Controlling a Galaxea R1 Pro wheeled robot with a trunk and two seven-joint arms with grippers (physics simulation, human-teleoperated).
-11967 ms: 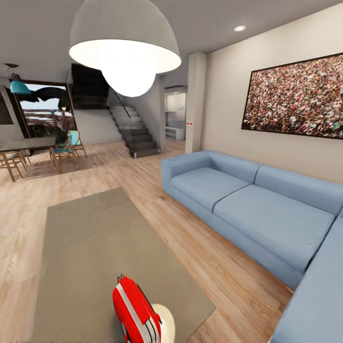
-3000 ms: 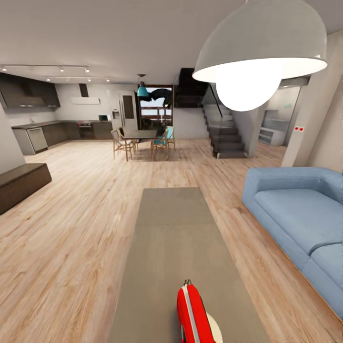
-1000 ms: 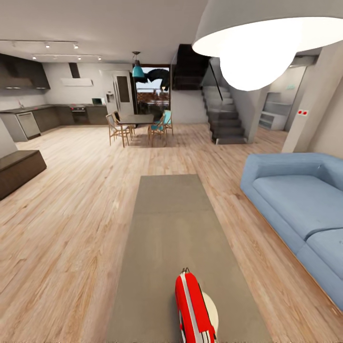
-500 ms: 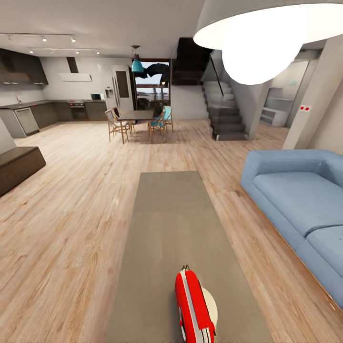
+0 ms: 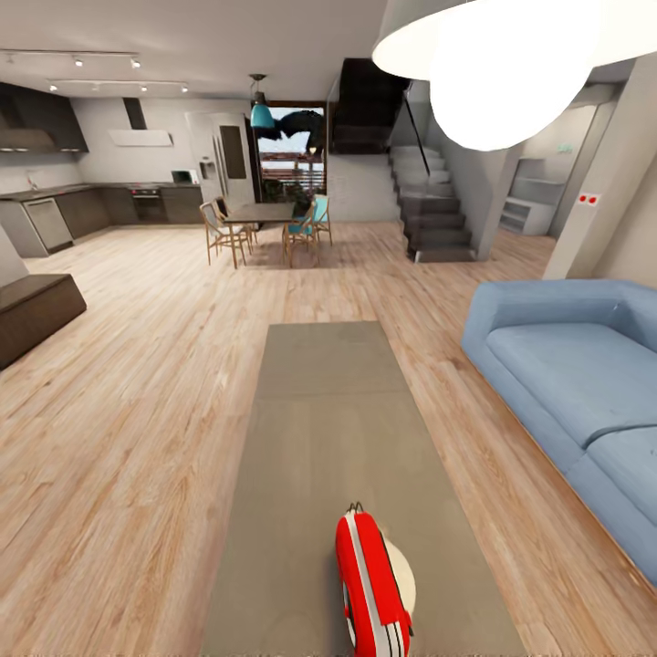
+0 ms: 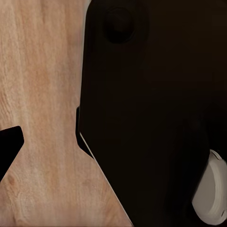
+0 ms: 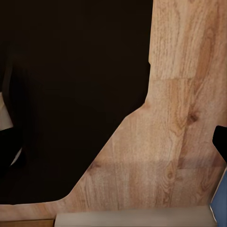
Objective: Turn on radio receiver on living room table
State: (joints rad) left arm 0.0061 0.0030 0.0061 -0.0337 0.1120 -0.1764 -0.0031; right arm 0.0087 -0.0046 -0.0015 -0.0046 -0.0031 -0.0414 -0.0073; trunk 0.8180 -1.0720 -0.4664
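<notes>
The red radio receiver [image 5: 370, 581] stands on the near end of the long grey table [image 5: 319, 429], straight ahead and low, thin edge toward the robot. Neither arm looks nearer. I cannot tell if either pincer is spread.

The head view's lower edge is cutting off the radio receiver [image 5: 371, 587], which is hiding most of a pale disc [image 5: 400, 575] behind it.

Grey table [image 5: 328, 420] bears red radio [image 5: 370, 584], pale disc [image 5: 400, 575]
</notes>
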